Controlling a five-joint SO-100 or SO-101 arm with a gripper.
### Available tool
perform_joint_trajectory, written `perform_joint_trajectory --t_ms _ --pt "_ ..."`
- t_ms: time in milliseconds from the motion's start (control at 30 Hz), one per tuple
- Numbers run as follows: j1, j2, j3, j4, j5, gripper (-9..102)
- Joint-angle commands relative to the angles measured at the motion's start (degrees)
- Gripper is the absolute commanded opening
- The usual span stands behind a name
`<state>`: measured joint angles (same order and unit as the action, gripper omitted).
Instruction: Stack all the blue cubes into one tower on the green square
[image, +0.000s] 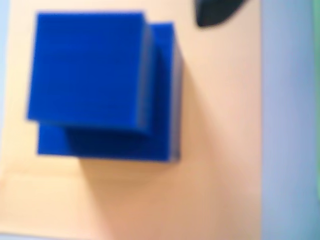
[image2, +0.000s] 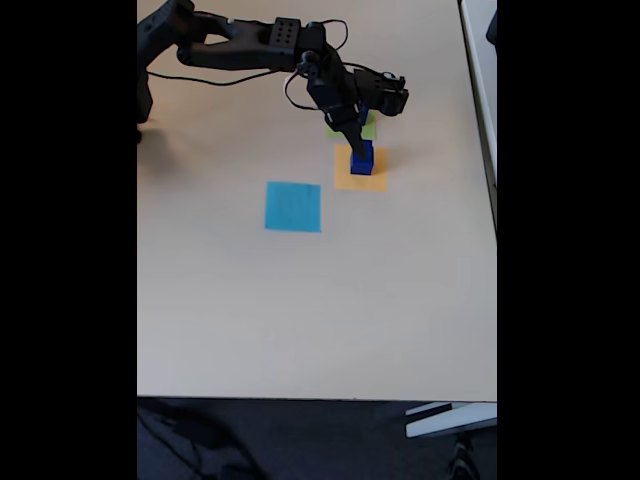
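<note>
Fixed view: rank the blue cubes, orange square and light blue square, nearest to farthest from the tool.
1. Blue cubes, directly under the tool.
2. Orange square, beneath the stacked cubes.
3. Light blue square, farther left and lower in the fixed view.

Green square (image2: 369, 128) half under arm

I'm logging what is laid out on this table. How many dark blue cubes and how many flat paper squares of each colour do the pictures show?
Blue cubes: 3, two stacked, smaller on larger, and one on the green square
Orange square: 1, under the stacked cubes
Light blue square: 1
Green square: 1, partly hidden by the arm
Total: 6
</note>
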<state>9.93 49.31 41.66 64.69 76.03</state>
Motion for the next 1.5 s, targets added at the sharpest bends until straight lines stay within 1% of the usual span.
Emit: perform_joint_trajectory --t_ms 0,400,867,1467 --pt "0.44 4.22 -1.41 -1.41 -0.53 27" --pt "1.05 2.02 -2.55 -1.67 -1.23 27" --pt "1.14 0.18 -1.14 -5.19 -0.97 27" --pt "0.88 -0.97 -0.79 -6.68 -0.53 27"
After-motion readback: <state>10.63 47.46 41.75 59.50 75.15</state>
